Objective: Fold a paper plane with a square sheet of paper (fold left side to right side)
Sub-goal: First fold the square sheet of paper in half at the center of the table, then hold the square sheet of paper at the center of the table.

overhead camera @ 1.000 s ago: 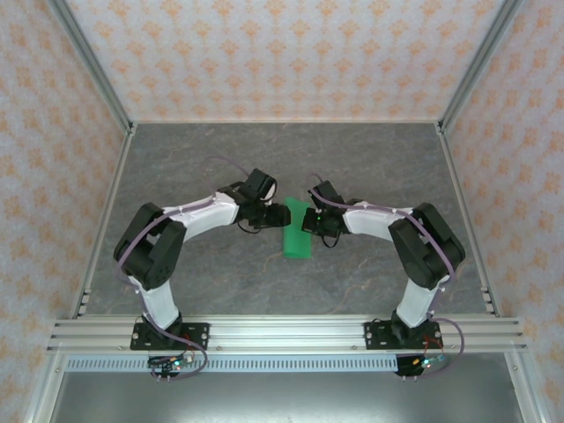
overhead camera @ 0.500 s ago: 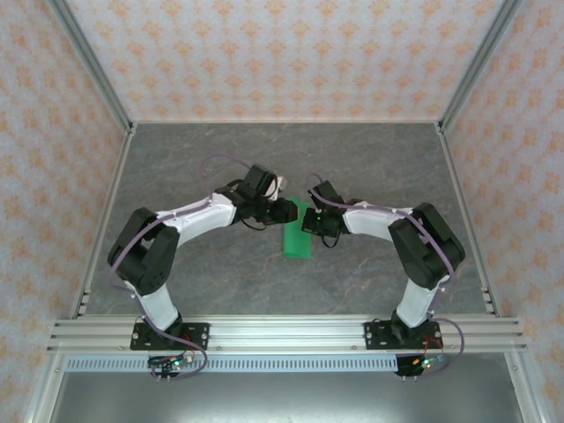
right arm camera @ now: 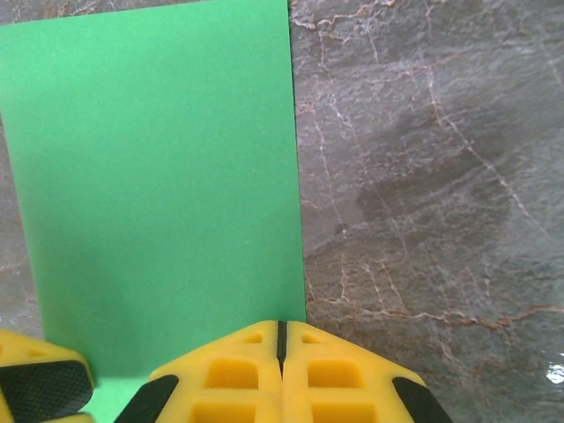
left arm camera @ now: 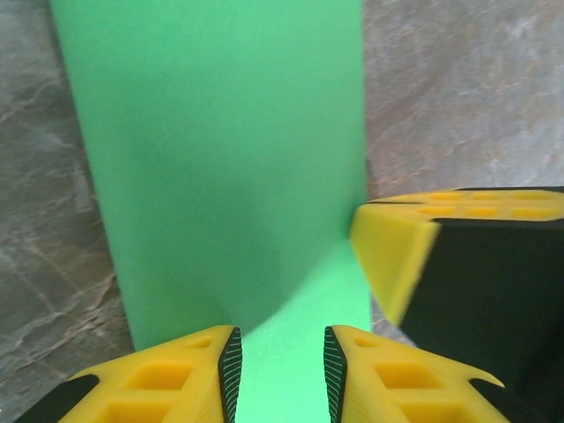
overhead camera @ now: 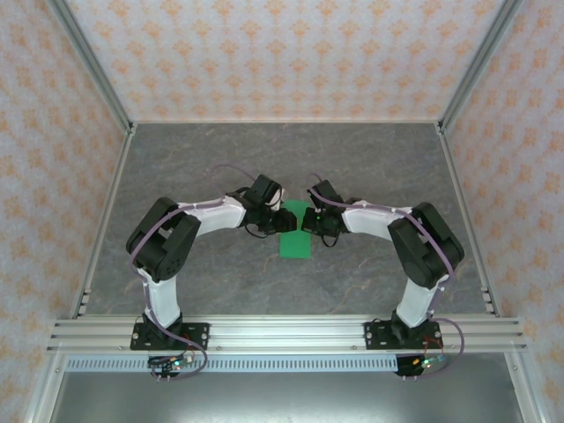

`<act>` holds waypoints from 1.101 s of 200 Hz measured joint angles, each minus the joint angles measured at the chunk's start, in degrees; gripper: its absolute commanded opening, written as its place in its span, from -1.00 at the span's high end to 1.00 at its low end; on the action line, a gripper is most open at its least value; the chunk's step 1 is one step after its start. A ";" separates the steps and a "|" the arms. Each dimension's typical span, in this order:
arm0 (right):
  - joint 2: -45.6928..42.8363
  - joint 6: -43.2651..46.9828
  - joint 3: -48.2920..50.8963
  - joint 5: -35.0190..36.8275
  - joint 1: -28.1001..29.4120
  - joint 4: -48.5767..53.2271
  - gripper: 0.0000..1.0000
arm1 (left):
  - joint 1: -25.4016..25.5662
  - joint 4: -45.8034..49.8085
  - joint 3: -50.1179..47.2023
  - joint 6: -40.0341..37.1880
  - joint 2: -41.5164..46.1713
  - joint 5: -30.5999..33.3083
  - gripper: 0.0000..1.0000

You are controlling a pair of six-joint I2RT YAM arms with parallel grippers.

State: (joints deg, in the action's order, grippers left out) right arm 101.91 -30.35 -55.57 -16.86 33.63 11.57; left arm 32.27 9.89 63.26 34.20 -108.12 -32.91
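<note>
The square sheet of paper [overhead camera: 296, 238] lies on the table as a bright green upright rectangle, folded narrow. My left gripper [overhead camera: 283, 218] hovers over its left part near the far end. In the left wrist view its jaws [left arm camera: 280, 342] stand a little apart, with flat green paper [left arm camera: 220, 159] showing through the gap. My right gripper [overhead camera: 308, 220] is shut, and its joined tips [right arm camera: 282, 324] rest at the right edge of the paper [right arm camera: 159, 176]. A yellow finger of the right gripper [left arm camera: 397, 256] is close beside the left one.
The grey marbled tabletop [overhead camera: 370, 159] stretches around the paper. Patterned walls and metal rails [overhead camera: 282, 333] enclose it. Both arms bend inward and meet at the table's middle.
My left arm has drawn its elbow in, and its gripper has come further over the paper with its jaws narrower. The right arm has stayed put, and the paper's left edge has shifted slightly left.
</note>
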 measured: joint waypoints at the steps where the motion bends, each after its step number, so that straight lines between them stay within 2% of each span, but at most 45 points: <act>1: 0.00 0.00 -0.02 0.04 0.00 0.04 0.88 | 0.00 0.00 -0.02 -0.02 -0.02 0.07 0.32; 78: 0.31 0.63 -0.72 0.61 0.22 1.11 0.88 | -0.04 -1.01 -2.78 -1.38 0.57 2.54 0.33; 142: 0.46 0.66 -1.07 0.63 0.28 1.49 0.88 | -2.69 0.61 -10.29 -2.32 8.35 2.51 0.34; 180: 0.46 0.66 -1.09 0.63 0.28 1.49 0.88 | -2.60 -0.98 -10.01 -2.03 10.88 0.31 0.39; 220: 0.48 0.85 -1.25 0.81 0.39 1.70 0.88 | -0.92 -3.17 -6.01 -1.07 6.97 -1.70 0.41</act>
State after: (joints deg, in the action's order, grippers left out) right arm 102.39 -29.50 -56.82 -16.05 34.02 13.28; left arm 31.35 6.72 57.25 33.12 -101.14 -34.61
